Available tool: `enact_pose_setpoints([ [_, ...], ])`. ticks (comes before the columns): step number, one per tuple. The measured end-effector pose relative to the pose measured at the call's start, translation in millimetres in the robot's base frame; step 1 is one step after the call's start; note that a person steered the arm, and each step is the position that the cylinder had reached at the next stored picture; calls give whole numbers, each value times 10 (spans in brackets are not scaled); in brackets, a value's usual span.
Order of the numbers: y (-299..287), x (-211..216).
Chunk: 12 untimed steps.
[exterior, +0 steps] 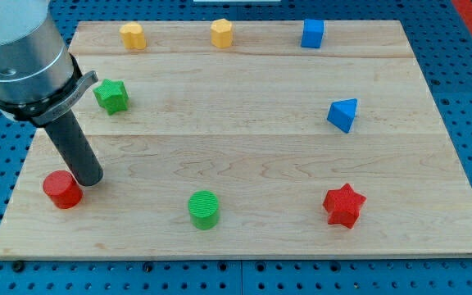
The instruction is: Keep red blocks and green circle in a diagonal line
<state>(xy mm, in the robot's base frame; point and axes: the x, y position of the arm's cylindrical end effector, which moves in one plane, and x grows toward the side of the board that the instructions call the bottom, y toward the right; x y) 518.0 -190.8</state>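
A red round block point(61, 189) lies near the board's lower left corner. My tip point(89, 179) rests on the board just right of it and slightly above, touching or nearly touching it. A green circle block point(204, 209) lies at the lower middle. A red star block point(343, 205) lies at the lower right. The three sit in a rough row along the view's bottom.
A green star block point(111, 96) sits at the upper left, close to the arm's body. Two yellow blocks point(133, 36) point(221, 33) and a blue cube point(312, 34) line the top edge. A blue triangular block point(343, 114) sits at the right. The wooden board point(244, 147) lies on a blue perforated table.
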Motion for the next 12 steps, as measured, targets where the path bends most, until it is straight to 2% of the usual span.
enact_pose_setpoints([
  [1, 0, 3],
  [2, -11, -172],
  [8, -25, -194],
  [9, 578, -201],
  [11, 3318, -188],
  [12, 4377, 133],
])
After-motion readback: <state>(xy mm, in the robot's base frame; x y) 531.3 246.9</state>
